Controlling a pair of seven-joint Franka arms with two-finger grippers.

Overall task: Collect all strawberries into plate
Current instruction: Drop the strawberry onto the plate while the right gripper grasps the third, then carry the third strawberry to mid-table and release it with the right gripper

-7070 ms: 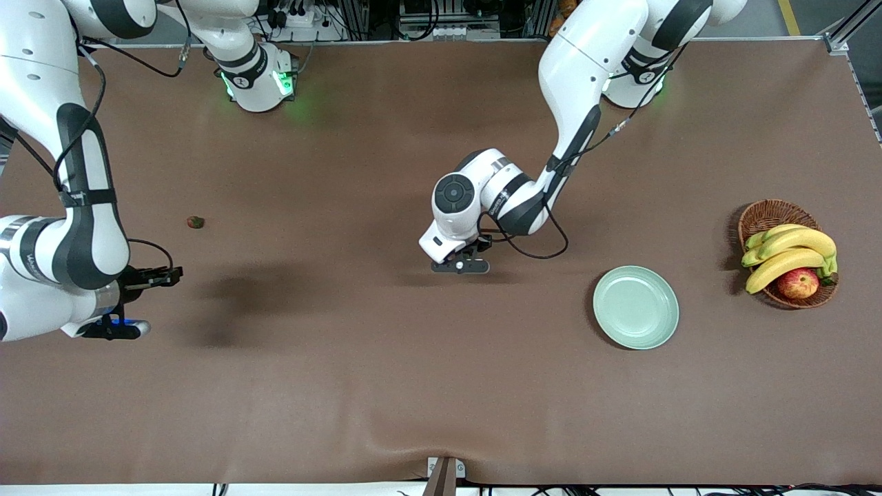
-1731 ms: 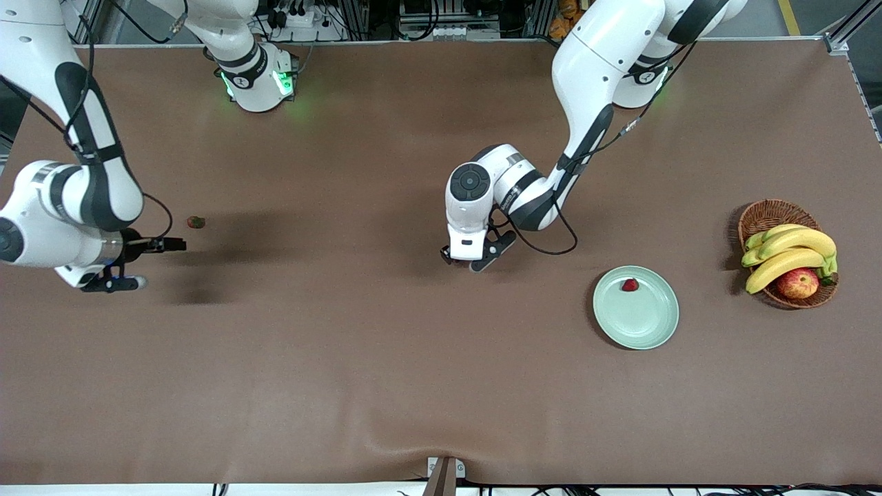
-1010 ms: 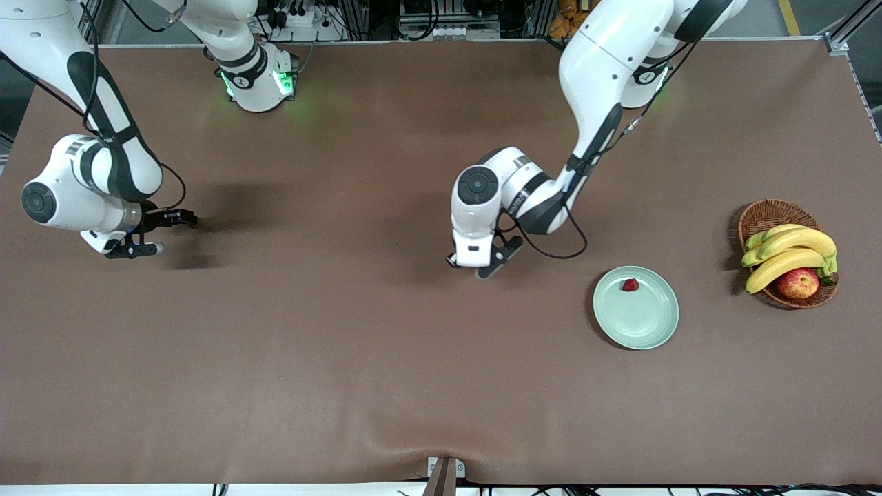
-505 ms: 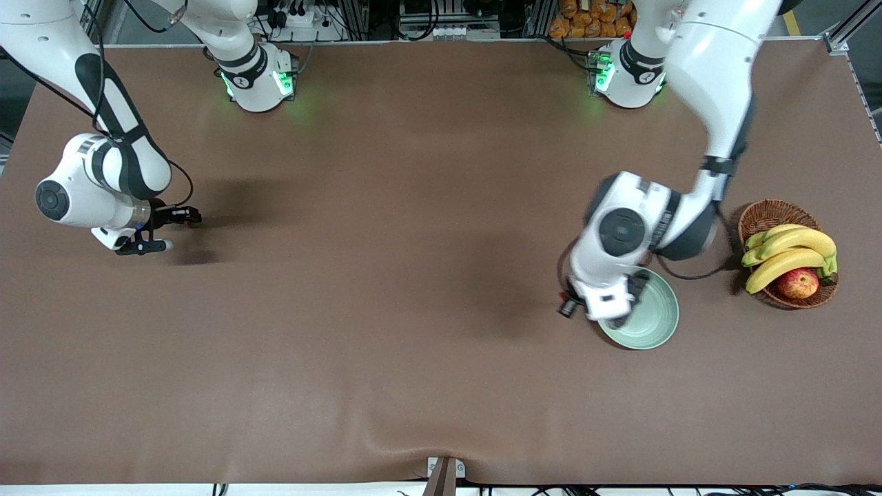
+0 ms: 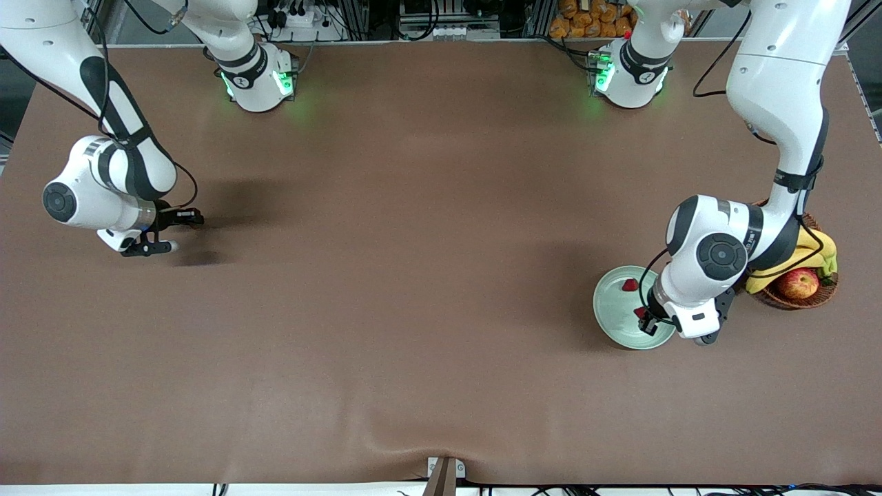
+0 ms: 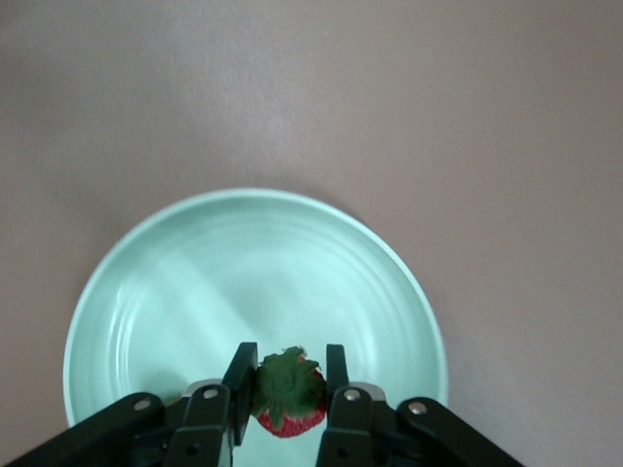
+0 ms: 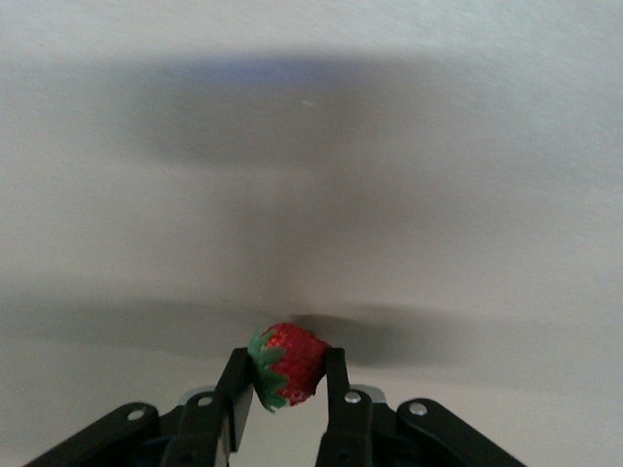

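Front view, plate (image 5: 610, 324) holding one strawberry (image 5: 629, 284), basket (image 5: 820, 297) holding apple (image 5: 798, 282)

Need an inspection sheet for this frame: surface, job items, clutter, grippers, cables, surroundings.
Surface: brown mat, a ripple at the edge nearest the front camera.
Job's things: mint-green plate with one loose strawberry on it; two more strawberries held in the grippers.
Clutter: wicker basket beside the plate, holding bananas and an apple.
Grippers: left gripper over the plate, shut on a held strawberry; right gripper low at the right arm's end of the table, shut on a second strawberry.
Cables: black cables looped along both arms.
Surroundings: equipment racks along the robots' edge of the table.
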